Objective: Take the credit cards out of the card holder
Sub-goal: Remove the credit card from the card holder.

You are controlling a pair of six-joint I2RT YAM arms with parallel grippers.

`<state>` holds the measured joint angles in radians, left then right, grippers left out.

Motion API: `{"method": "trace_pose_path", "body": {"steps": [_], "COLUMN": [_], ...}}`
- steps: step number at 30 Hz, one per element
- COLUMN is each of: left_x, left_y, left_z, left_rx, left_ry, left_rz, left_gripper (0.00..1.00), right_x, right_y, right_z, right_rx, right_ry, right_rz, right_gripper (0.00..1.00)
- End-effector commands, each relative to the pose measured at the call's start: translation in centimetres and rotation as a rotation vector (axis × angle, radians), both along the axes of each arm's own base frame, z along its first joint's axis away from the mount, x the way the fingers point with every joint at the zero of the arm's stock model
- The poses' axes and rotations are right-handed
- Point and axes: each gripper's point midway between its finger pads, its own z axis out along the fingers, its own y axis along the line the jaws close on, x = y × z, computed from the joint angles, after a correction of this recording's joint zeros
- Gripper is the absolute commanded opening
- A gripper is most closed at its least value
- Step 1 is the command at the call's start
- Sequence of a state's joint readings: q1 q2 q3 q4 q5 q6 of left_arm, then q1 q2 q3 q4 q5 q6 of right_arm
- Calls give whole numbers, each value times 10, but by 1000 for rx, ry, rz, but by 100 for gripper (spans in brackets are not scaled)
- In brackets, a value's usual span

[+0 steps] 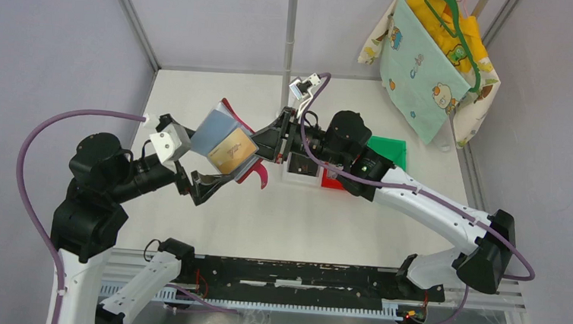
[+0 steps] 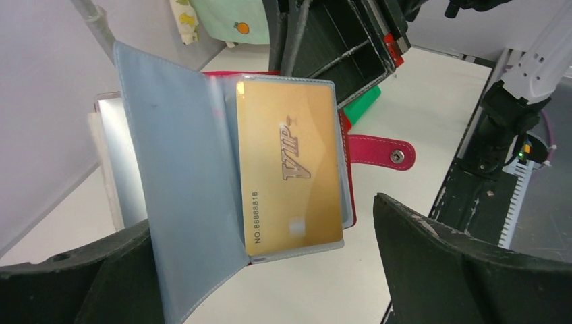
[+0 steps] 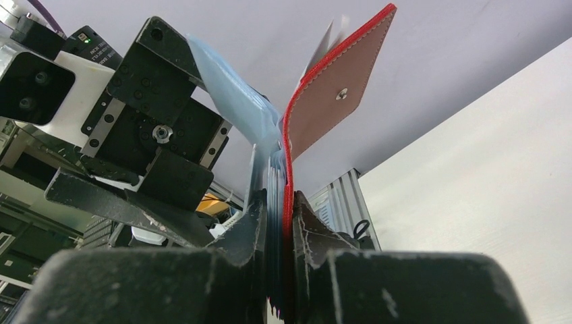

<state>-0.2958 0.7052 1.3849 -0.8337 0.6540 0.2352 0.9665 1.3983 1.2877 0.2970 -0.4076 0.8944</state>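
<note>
The red card holder (image 1: 228, 139) hangs open in the air above the table's middle. My right gripper (image 1: 267, 147) is shut on its edge; in the right wrist view the red cover (image 3: 330, 94) and the blue-grey pocket pages (image 3: 233, 101) run down between the fingers (image 3: 280, 226). A gold "VIP" credit card (image 2: 293, 169) sits in a clear pocket, next to a grey-blue pocket page (image 2: 175, 182). My left gripper (image 2: 263, 236) is wide open, with its jaws on either side of the holder's lower end. The grey-blue page lies against its left finger (image 2: 81, 277). The red snap strap (image 2: 381, 152) sticks out to the right.
A red bin (image 1: 333, 183) and a green flat item (image 1: 389, 150) lie on the table under my right arm. A patterned cloth on a hanger (image 1: 427, 65) hangs at the back right. A vertical pole (image 1: 290, 33) stands at the back middle.
</note>
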Motion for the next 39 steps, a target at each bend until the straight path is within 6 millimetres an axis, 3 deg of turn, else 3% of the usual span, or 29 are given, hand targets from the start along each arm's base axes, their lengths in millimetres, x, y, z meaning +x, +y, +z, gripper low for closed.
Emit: {"method": "trace_pose_path", "body": {"steps": [1, 9, 13, 19, 24, 39], "left_x": [-16, -1, 20, 39, 32, -24], "left_y": [-5, -1, 9, 19, 18, -23], "left_z": [-3, 16, 26, 14, 8, 9], "left_rx": [15, -36, -64, -8, 9, -112], "left_ry": [8, 7, -22, -14, -25, 179], "left_rz": [-77, 4, 124, 198, 172, -155], "left_gripper": [100, 100, 100, 98, 100, 100], "right_x": [-11, -15, -21, -38, -62, -81], "right_y": [-11, -13, -17, -27, -42, -60], "right_z": [41, 38, 39, 45, 50, 66], "right_rx": [113, 118, 131, 187, 246, 244], "right_ry": [-82, -95, -109, -163, -251, -453], "right_rz": [9, 28, 44, 104, 180, 204], "right_gripper": [0, 0, 0, 0, 0, 0]}}
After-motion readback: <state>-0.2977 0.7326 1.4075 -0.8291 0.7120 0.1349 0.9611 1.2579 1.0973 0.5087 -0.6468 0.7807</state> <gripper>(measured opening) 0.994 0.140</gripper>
